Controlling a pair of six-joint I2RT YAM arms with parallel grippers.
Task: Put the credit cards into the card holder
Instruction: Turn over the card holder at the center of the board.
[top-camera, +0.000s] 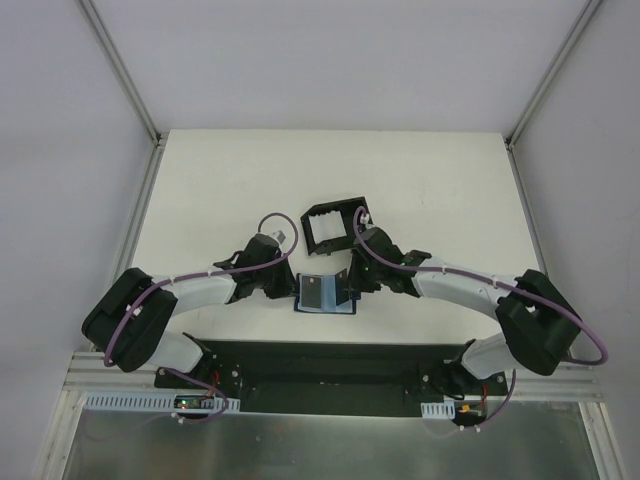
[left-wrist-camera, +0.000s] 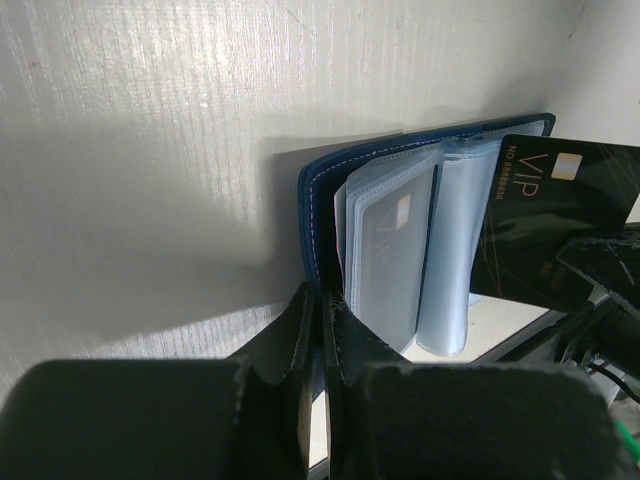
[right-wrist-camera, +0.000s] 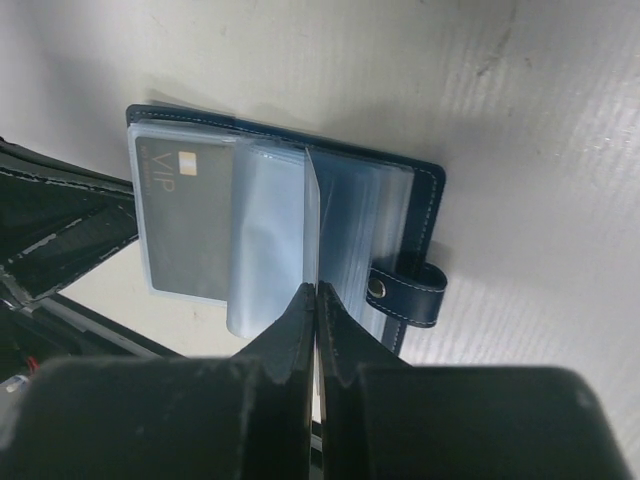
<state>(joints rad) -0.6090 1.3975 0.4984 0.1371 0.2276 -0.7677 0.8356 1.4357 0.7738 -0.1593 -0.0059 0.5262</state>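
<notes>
While the card holder (top-camera: 340, 300) lies open on the table (top-camera: 240, 180) between my two pincers, only the left one has a bite on it. My left pincer (left-wrist-camera: 320, 300) is pressed together on the edge of the navy cover, which stands up just ahead of its tips. Directly past those tips fan the clear sleeves (left-wrist-camera: 445, 260), and the nearest one holds a dark VIP card (left-wrist-camera: 385, 250). Farther off to the right of this pincer shows a black VIP card (left-wrist-camera: 555, 220). My right pincer (right-wrist-camera: 315, 292) is closed too, pinching the near edge of a black VIP card that rises on edge straight ahead of it. To its left another black VIP card looks to sit behind a clear sleeve; to its right, close beside the tips, the snap tab (right-wrist-camera: 408, 290) sticks out from the cover. Beyond both pincers, nearer my right one, a black tray (top-camera: 311, 226) rests on the table, apart from the card holder.
</notes>
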